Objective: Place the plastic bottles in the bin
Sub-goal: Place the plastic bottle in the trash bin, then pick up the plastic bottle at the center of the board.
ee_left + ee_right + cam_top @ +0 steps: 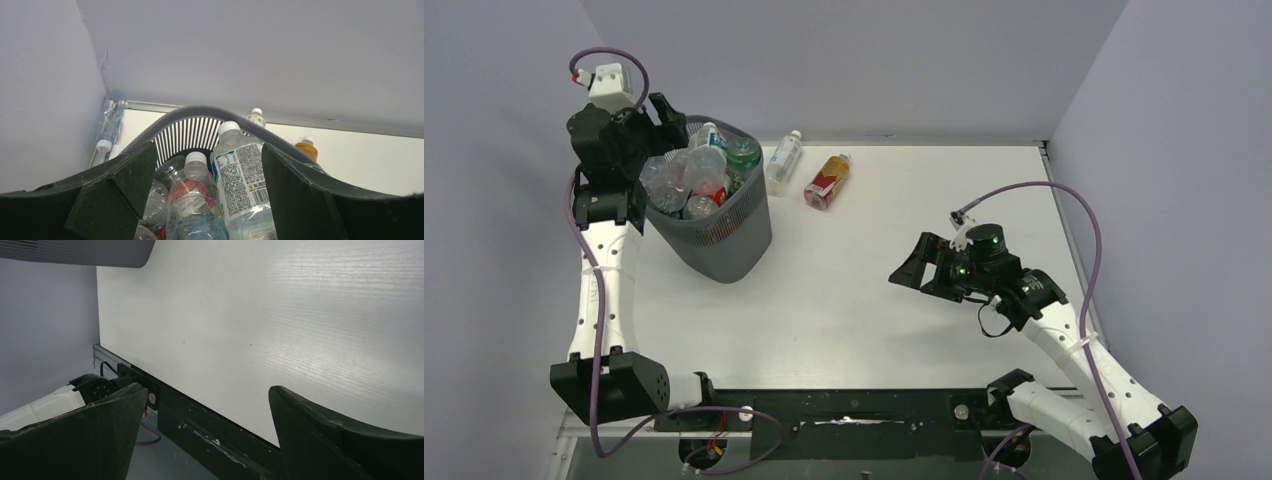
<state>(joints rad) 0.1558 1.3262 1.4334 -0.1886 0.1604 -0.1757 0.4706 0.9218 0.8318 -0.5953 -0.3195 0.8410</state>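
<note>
Nearly done; we count three left out.
Dark grey mesh bin [724, 240] piled w/ clear plastic bottles [689, 175]; left gripper [656, 118] above it, fingers apart, empty; right gripper [916, 270] wide open, empty; amber red-label bottle [828, 180] & clear white-cap bottle [783, 162] lie beside bin; wall-side clear bottle [107, 125] behind it.

The white table [874, 330] carries the mesh bin [724, 245] at its far left and, just right of it near the back edge, two lying side by side: a clear bottle [782, 163] and an amber bottle [828, 181].
</note>
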